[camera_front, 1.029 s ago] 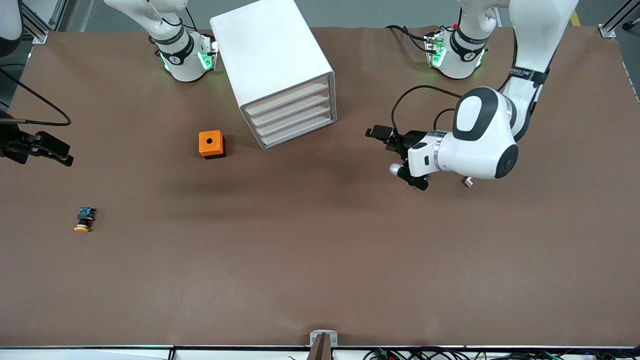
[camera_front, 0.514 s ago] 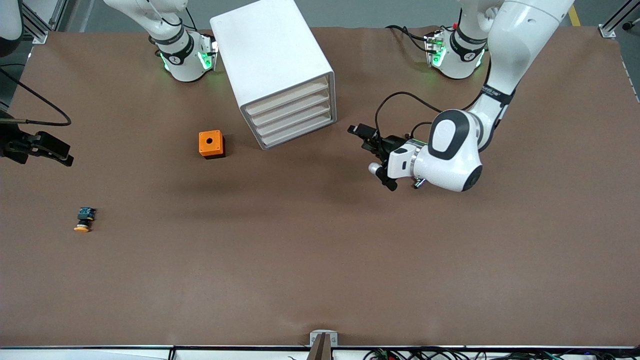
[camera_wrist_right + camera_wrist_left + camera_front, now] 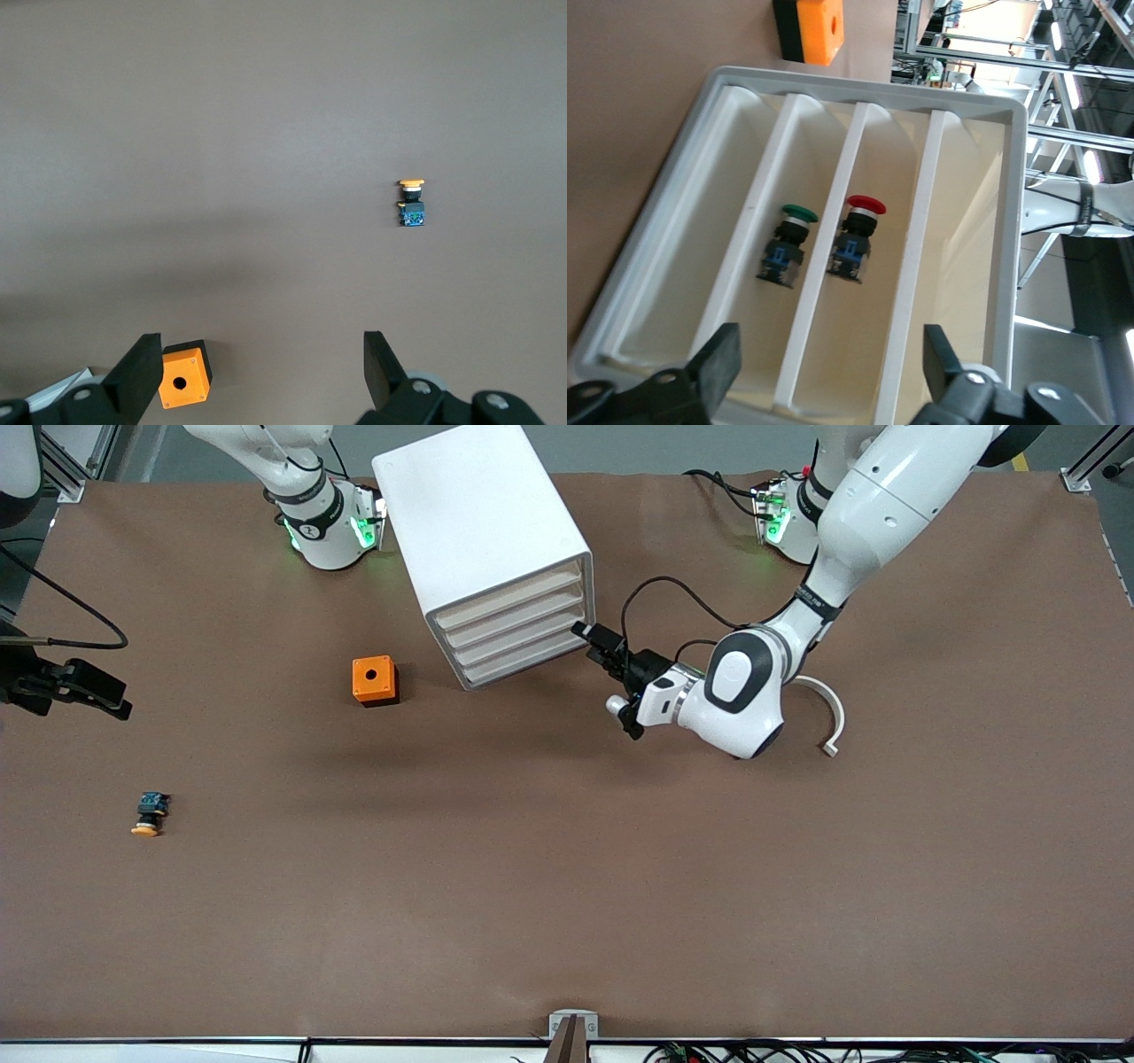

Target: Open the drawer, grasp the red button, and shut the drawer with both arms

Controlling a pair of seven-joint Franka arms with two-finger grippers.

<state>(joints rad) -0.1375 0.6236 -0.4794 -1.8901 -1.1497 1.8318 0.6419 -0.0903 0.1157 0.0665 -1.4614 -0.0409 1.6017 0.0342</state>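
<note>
Down at the front-camera end of the brown table, toward the right arm's end, there's a little button with a yellow-orange cap lying by itself. The right gripper is up over that same end, fingers spread wide with nothing in them, and that arm just waits. Farther from the camera sits an orange cube box with a hole, just beside the white drawer cabinet. Toward the left arm's end, a white curved piece lies flat on the table. The left gripper is right in front of the cabinet's drawer face, close to its corner. Its jaws are wide open too and it's not holding anything. Its wrist camera looks straight into the cabinet front. The red-capped button is in there, in one of the two middle compartments, and a green-capped button sits in the compartment next to it with a white divider between them. From the front view, I can see that no drawer is pulled out.
</note>
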